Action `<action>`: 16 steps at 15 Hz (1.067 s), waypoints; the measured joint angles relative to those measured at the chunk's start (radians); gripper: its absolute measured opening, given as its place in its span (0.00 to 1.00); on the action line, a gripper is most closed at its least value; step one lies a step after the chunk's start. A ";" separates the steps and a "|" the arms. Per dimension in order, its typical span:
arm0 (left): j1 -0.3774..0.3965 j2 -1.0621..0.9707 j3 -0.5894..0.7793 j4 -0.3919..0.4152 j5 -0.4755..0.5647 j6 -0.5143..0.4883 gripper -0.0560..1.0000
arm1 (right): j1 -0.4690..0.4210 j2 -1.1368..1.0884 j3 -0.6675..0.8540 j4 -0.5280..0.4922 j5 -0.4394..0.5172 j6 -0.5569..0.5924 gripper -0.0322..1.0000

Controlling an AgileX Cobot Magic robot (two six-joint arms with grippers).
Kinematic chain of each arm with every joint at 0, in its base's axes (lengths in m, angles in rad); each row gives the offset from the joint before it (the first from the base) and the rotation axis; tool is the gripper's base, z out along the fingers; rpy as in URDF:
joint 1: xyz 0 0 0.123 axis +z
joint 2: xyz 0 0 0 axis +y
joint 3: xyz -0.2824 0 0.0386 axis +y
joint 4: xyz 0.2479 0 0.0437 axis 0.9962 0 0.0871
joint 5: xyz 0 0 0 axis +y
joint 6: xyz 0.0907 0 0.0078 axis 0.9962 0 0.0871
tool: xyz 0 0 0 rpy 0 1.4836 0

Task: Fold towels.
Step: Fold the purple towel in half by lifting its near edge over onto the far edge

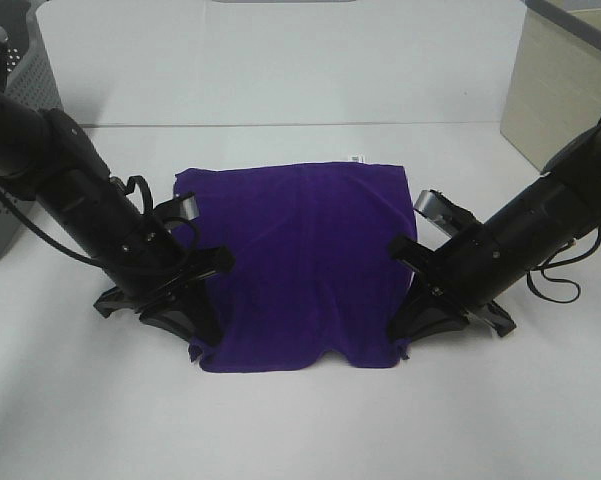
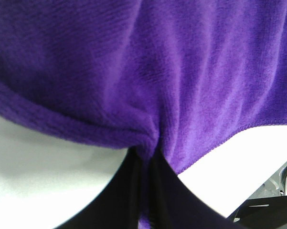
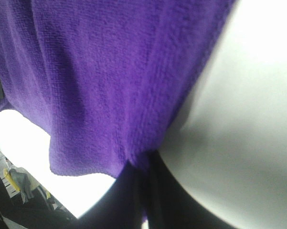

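Observation:
The deep purple towel [image 1: 300, 260] lies on the white table, its far edge flat with a small white tag [image 1: 357, 158]. My left gripper [image 1: 202, 322] is shut on the towel's near left edge. My right gripper [image 1: 408, 318] is shut on its near right edge. Both pinched edges are lifted a little, and the near hem sags between them. In the left wrist view the dark fingers [image 2: 143, 191] pinch bunched purple cloth [image 2: 148, 71]. In the right wrist view the fingers [image 3: 143, 191] pinch the cloth's hem [image 3: 110, 95].
A grey perforated basket [image 1: 10, 90] stands at the far left behind the left arm. A beige box [image 1: 565, 90] stands at the far right. The white table [image 1: 300, 430] runs on in front of the towel and behind it.

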 joint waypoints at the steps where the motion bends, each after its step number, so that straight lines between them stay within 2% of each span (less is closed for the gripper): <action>1: 0.000 0.000 0.000 0.000 0.000 0.000 0.06 | 0.000 0.000 0.000 0.000 0.000 0.000 0.05; 4: 0.000 -0.001 0.000 0.012 0.017 0.024 0.05 | 0.000 0.000 0.000 0.000 0.004 0.000 0.05; 6: 0.000 -0.032 0.002 0.094 0.037 0.029 0.05 | 0.001 -0.020 0.001 -0.015 0.006 0.014 0.05; 8: 0.000 -0.074 0.009 0.133 0.047 0.029 0.05 | 0.002 -0.060 0.005 -0.074 0.003 0.035 0.05; 12: 0.000 -0.170 0.010 0.147 0.060 0.029 0.05 | 0.002 -0.180 0.006 -0.096 0.030 0.044 0.05; 16: 0.016 -0.186 -0.070 0.159 0.051 0.029 0.05 | 0.002 -0.204 -0.120 -0.119 0.035 0.069 0.05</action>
